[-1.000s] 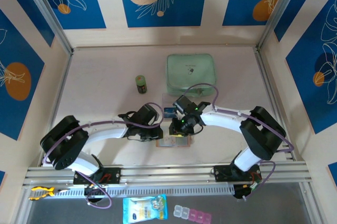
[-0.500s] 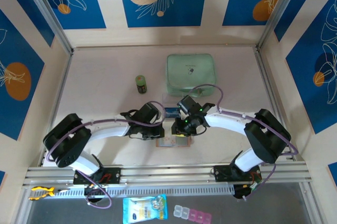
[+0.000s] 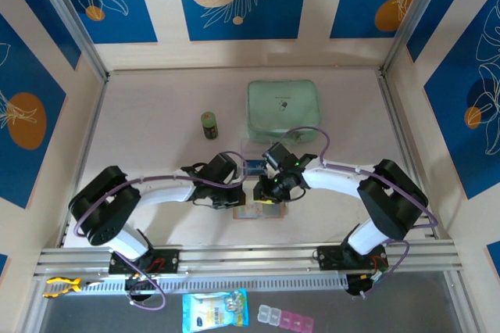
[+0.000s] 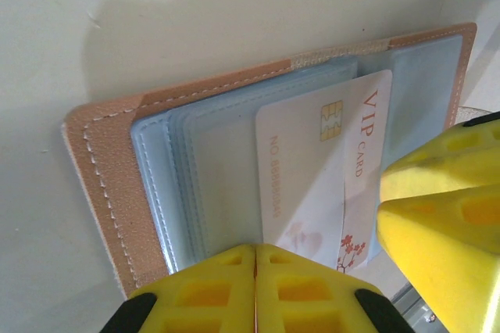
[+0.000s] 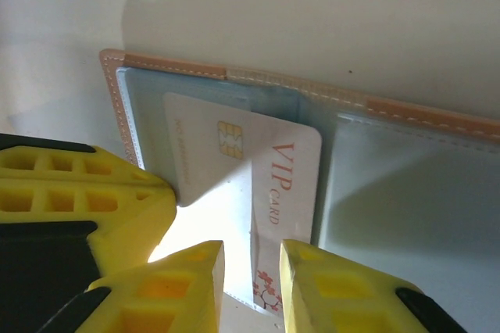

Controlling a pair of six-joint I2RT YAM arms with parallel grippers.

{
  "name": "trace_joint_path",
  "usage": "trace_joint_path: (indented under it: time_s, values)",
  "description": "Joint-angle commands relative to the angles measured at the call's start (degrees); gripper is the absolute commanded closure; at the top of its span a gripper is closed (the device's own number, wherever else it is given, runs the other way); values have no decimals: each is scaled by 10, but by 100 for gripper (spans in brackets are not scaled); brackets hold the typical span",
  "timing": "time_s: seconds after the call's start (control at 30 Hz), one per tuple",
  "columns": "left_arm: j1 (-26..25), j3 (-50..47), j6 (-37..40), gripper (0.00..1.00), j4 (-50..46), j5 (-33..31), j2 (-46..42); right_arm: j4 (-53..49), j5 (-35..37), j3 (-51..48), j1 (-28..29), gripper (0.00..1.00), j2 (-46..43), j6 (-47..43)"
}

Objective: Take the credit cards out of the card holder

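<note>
The tan card holder (image 4: 101,169) lies open on the table, its clear pockets up, and shows as a small flat thing (image 3: 255,212) between the two wrists. A white credit card (image 4: 312,169) printed "VIP CARD" with a chip sticks partly out of a pocket (image 5: 234,169). My left gripper (image 4: 255,266) is shut, its tips over the clear pocket beside the card. My right gripper (image 5: 250,270) stands narrowly open, its fingers (image 5: 312,286) either side of the card's near end, which lies flat below them. A blue card (image 3: 252,165) lies on the table just behind the wrists.
A mint-green zip case (image 3: 283,110) lies at the back centre, with a small green jar (image 3: 209,124) to its left. The metal rail (image 3: 250,259) runs along the near edge. Panelled walls close in the left, right and back.
The left jaws have closed the last little bit. Both wrists have shifted only slightly over the holder.
</note>
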Motion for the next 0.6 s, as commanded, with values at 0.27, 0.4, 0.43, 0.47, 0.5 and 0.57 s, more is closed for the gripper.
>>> trace_joint_path:
  time_s: [0.27, 0.4, 0.43, 0.47, 0.5, 0.57]
  values:
    - [3, 8, 10, 94, -42, -7, 15, 5, -21, -14, -14, 74, 10, 0]
    - [3, 11, 10, 93, -44, -9, 17, 10, -31, -14, -17, 74, 22, -4]
    - [3, 11, 11, 93, -46, -8, 18, 9, -32, -14, -17, 74, 24, -6]
    - [3, 11, 11, 94, -46, -8, 18, 10, -32, -14, -17, 74, 25, -8]
    - [3, 11, 11, 94, -48, -9, 18, 12, -33, -15, -18, 74, 26, -9]
    - [3, 10, 9, 93, -49, -10, 17, 18, -39, -16, -19, 74, 26, -11]
